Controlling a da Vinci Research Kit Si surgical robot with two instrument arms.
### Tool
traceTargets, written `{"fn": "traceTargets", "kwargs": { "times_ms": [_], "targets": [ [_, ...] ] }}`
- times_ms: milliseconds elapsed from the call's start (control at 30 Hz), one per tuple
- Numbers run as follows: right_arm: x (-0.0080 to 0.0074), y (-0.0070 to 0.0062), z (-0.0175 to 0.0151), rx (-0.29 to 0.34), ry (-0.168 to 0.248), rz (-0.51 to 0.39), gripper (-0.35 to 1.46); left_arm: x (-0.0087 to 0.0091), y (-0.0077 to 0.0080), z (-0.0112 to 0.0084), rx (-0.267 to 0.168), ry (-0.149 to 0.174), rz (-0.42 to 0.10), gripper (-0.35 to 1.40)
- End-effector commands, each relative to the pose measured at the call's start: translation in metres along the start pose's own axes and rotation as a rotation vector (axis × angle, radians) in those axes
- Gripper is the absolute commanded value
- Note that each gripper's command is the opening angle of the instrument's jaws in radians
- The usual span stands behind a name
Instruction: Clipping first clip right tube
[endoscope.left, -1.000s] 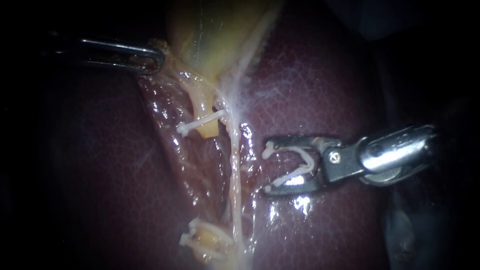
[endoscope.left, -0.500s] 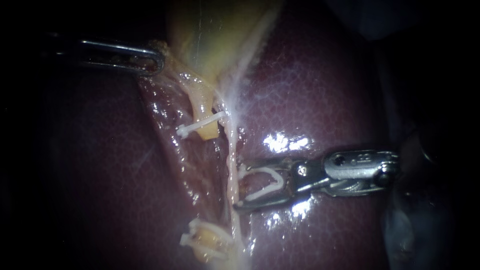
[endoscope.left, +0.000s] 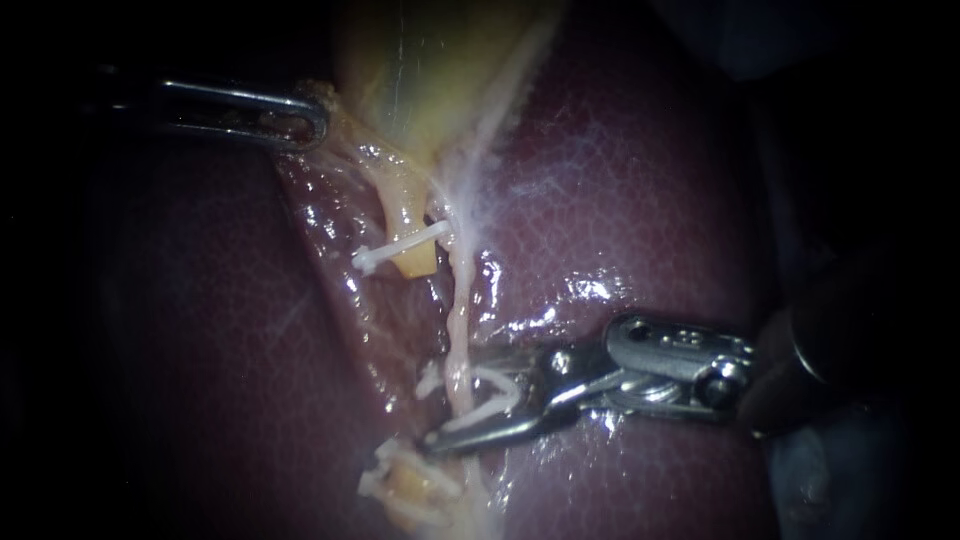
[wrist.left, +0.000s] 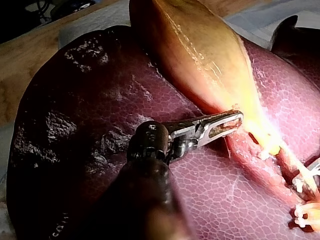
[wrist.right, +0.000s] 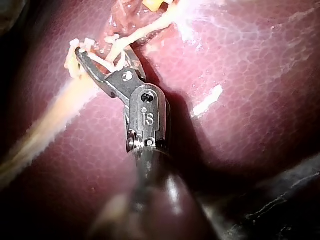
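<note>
my right instrument (endoscope.left: 440, 410) lies level, jaws narrow, holding clip (endoscope.left: 495, 380) astride right tube (endoscope.left: 458, 330) | my left instrument (endoscope.left: 315, 115) jaws clamp gallbladder (endoscope.left: 430, 70) edge

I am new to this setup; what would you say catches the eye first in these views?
The eye falls first on the right instrument, low in the endoscope view, its jaws holding an open white clip astride the pale tube that runs down over the dark red liver. Next comes the yellow-green gallbladder at the top, with the left instrument at its lower left edge.
</note>
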Motion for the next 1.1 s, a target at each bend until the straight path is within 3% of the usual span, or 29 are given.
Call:
{"fn": "traceTargets", "kwargs": {
  "times_ms": [33, 200, 500, 600, 733, 967, 1100],
  "targets": [
    [0.0003, -0.0005, 0.0, 0.009, 0.001, -0.002, 0.49, 0.0, 0.0, 0.0, 0.0, 0.0, 0.0, -0.35],
    [0.0014, -0.0022, 0.0002, 0.047, 0.002, -0.006, 0.48, 0.0, 0.0, 0.0, 0.0, 0.0, 0.0, -0.35],
    [0.0015, -0.0023, -0.0003, 0.043, 0.007, 0.004, 0.39, 0.0001, 0.0, 0.0, 0.0, 0.0, 0.0, -0.35],
    [0.0014, -0.0024, -0.0006, 0.054, 0.003, 0.009, 0.3, 0.0001, 0.0, 0.0, -0.001, 0.0, 0.001, -0.35],
    [0.0012, -0.0025, -0.0009, 0.078, -0.008, 0.035, 0.04, 0.0002, 0.0, 0.0001, -0.001, 0.0, 0.001, -0.35],
    [0.0011, -0.0024, -0.0008, 0.101, -0.02, 0.058, -0.12, 0.0003, 0.0, 0.0002, -0.002, -0.001, 0.002, -0.35],
    [0.0011, -0.0023, -0.0009, 0.1, -0.021, 0.081, -0.32, 0.0003, 0.0, 0.0002, -0.002, -0.001, 0.002, -0.35]
  ]
}}
